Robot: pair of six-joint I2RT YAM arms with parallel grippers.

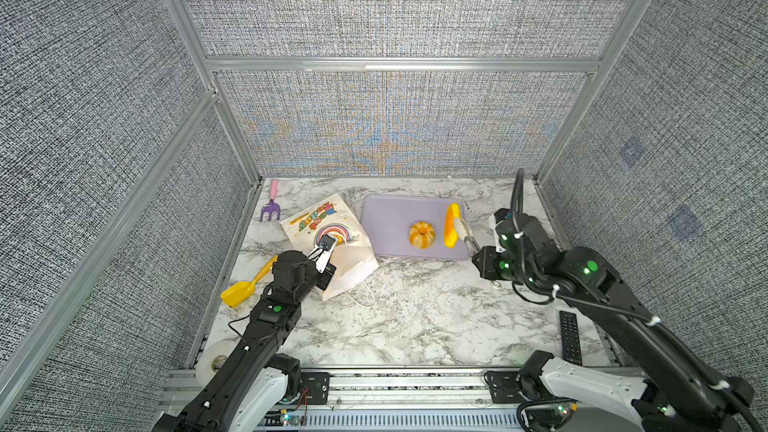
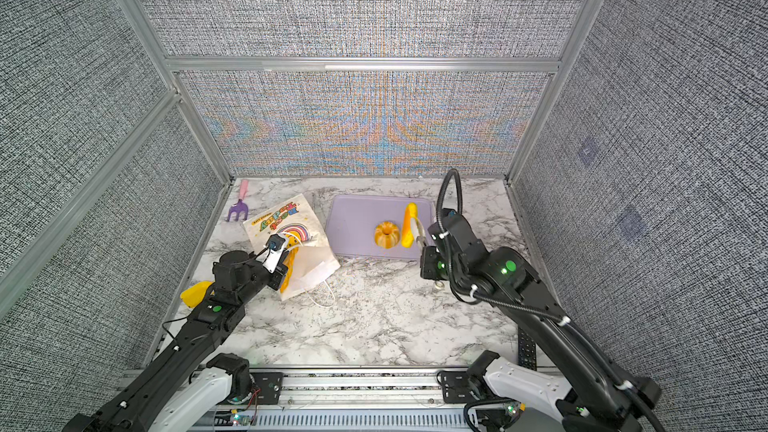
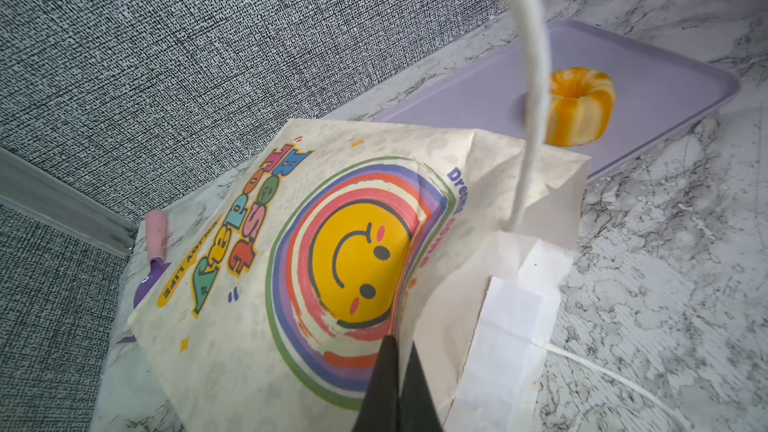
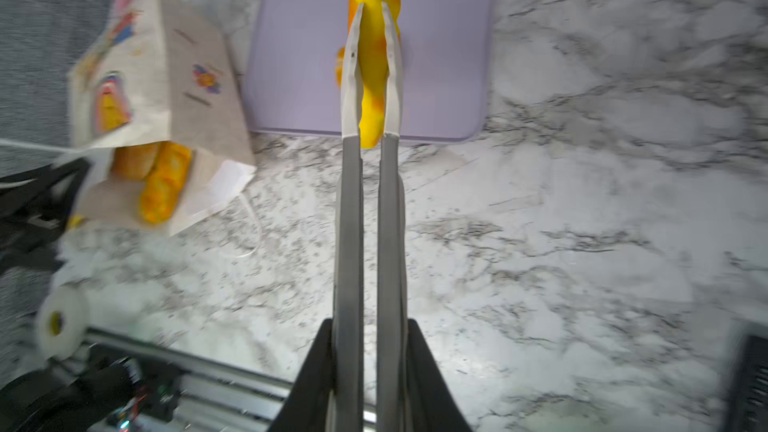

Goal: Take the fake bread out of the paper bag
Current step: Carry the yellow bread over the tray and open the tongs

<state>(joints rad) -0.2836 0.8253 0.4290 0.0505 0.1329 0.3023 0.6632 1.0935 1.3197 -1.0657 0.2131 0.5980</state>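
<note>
The paper bag (image 1: 320, 222) (image 2: 282, 218) lies on its side on the marble top, its mouth toward the front. My left gripper (image 3: 397, 342) is shut on the bag's upper mouth edge and holds it up. Inside the mouth lie two golden breads (image 4: 164, 184). My right gripper (image 4: 370, 326) is shut on grey tongs (image 4: 349, 201) (image 1: 463, 232). The tong tips pinch a long yellow loaf (image 1: 451, 224) (image 4: 376, 56) over the right side of the lilac tray (image 1: 386, 218). A fluted ring bun (image 1: 422, 234) (image 3: 582, 105) stands on the tray beside the loaf.
A yellow toy shovel (image 1: 245, 288) lies left of my left arm and a purple toy fork (image 1: 270, 205) at the back left. A black remote (image 1: 569, 336) lies front right, a tape roll (image 1: 210, 363) front left. The bag's white cord handle (image 1: 361, 297) trails on the marble.
</note>
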